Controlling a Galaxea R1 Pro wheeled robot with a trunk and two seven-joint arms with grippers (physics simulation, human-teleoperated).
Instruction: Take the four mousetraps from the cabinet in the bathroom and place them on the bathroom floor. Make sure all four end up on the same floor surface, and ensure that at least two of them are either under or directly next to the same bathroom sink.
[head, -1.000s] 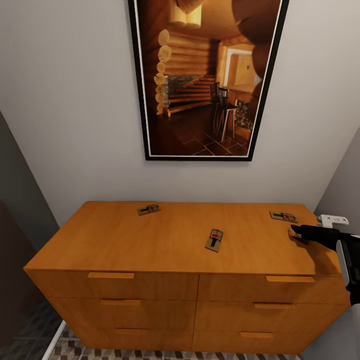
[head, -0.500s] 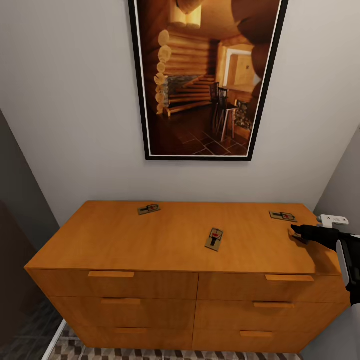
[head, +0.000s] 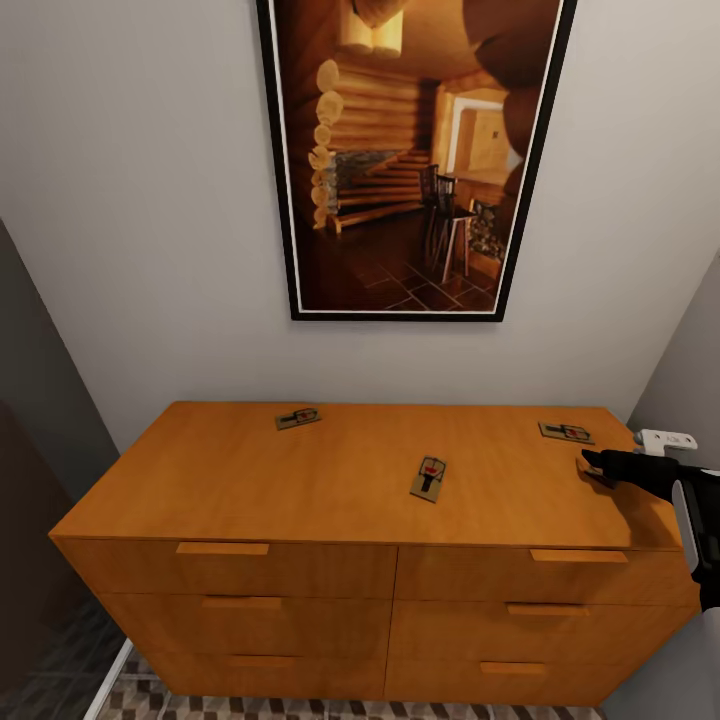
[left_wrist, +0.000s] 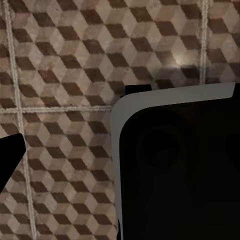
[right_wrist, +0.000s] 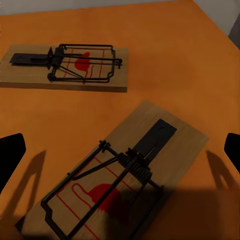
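Observation:
The orange-brown cabinet (head: 250, 480) stands against the wall with mousetraps lying flat on its top. One mousetrap (head: 298, 418) is at the back left, one (head: 429, 479) in the middle, one (head: 567, 432) at the back right. My right gripper (head: 592, 464) hovers over the top's right end, open, straddling a fourth mousetrap (right_wrist: 120, 182) without touching it; the back-right mousetrap (right_wrist: 70, 65) lies just beyond. One black fingertip (left_wrist: 9, 157) of my left gripper hangs wide at the picture's edge above the cube-patterned bathroom floor (left_wrist: 65, 65). The sink is out of view.
A large framed picture (head: 410, 160) of a log cabin hangs on the grey wall above the cabinet. Walls close in on both sides of the cabinet. A dark robot part with a white rim (left_wrist: 180, 165) sits beside the left gripper. Tiles (head: 150, 695) show below the drawers.

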